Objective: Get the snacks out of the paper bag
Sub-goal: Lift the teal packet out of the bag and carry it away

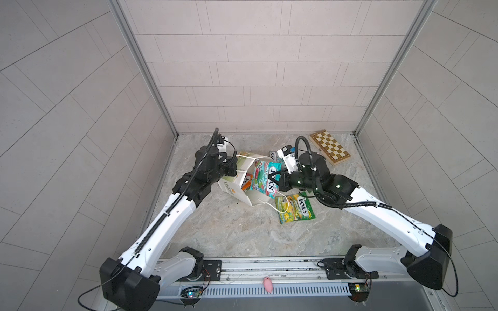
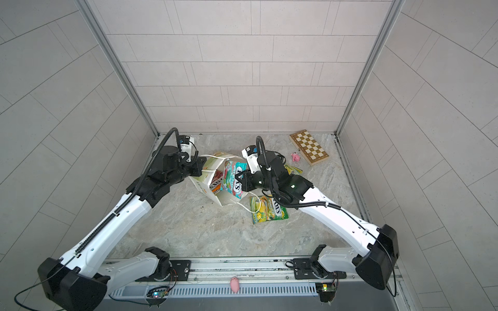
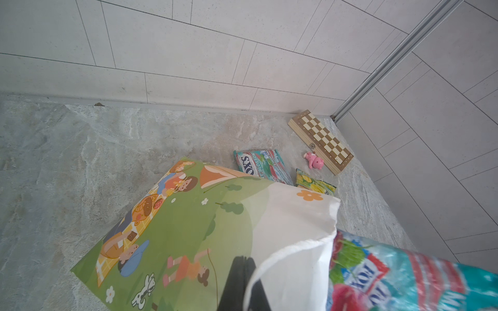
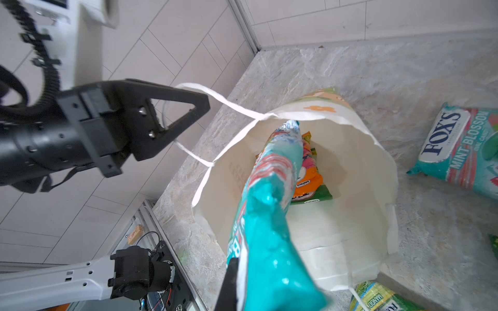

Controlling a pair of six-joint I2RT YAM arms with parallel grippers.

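- White paper bag (image 1: 229, 188) lies tipped on its side at the centre of both top views. Its mouth opens toward the lower right, and it rests on the marbled table (image 1: 229, 231).
- Left gripper (image 4: 200, 105), at the left of the right wrist view, has its jaws pressed together on the bag's cord handle (image 4: 237, 106), which runs from there to the rim.
- Right gripper (image 1: 275, 179) is pinched on a teal-and-red packet (image 1: 262, 175) that sits partly inside the bag's mouth and partly out.
- Deep in the bag an orange-pink packet (image 4: 310, 175) lies on a green packet (image 4: 320, 198).
- Out on the table, a yellow-green packet (image 1: 295, 208) lies just below and right of the bag, with a handle loop across it.
- A second teal-and-red packet (image 3: 260, 165) and another yellow-green packet (image 3: 315, 183) lie beyond the bag.
- Wooden chessboard (image 1: 330, 148) sits at the table's upper right corner, with a pink toy (image 2: 295, 157) just beside it.
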